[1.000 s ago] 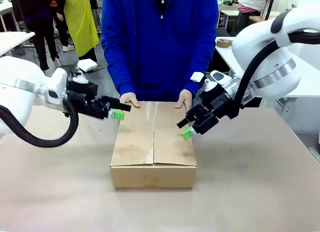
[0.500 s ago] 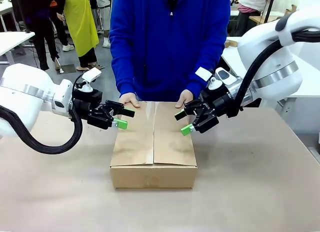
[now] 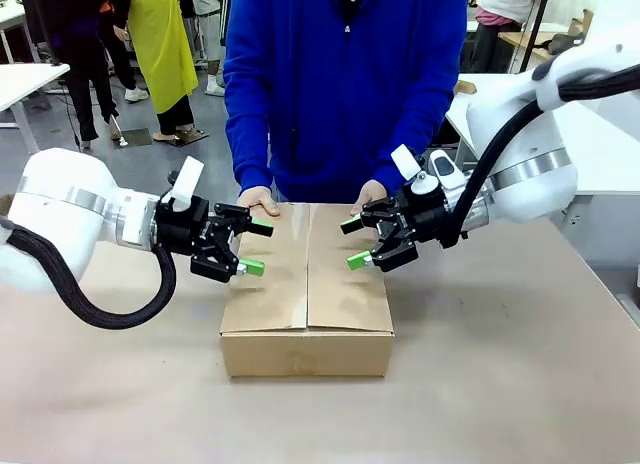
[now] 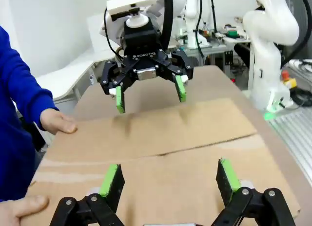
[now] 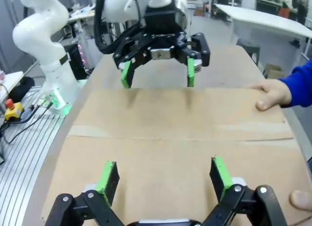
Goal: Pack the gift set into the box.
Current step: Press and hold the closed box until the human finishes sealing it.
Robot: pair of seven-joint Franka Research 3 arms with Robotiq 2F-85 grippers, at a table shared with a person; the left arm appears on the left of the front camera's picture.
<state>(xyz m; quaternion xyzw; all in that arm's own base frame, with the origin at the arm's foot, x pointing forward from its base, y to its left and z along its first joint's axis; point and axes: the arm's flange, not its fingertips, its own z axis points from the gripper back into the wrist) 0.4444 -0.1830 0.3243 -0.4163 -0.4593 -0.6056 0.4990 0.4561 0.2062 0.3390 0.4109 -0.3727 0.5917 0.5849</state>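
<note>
Front view. Box (image 3: 307, 284), brown cardboard, sits on the table (image 3: 500, 374) at centre, long side running near to far. Its top flaps lie flat and shut, w/ clear tape along the centre seam.

L gripper (image 3: 257, 246) comes in from the left at the box's left edge, toward the far half. Its fingers are spread wide w/ nothing between the green pads, and the tips reach just over the left flap. R gripper (image 3: 353, 243) mirrors it from the right: fingers likewise spread, nothing held, tips over the right flap. The two grippers face each other across the seam, well apart. No pad touches the cardboard.

A person in a blue top stands at the far side. The person's hands, one (image 3: 259, 198) left of the seam and one (image 3: 368, 195) right of it, rest on the far edge of the box top, just beyond the grippers and apart from them.

L wrist view: own pads frame the flat box top, w/ the R gripper opposite, jaws apart.

R wrist view: same layout reversed, w/ the L gripper opposite and spread.
</note>
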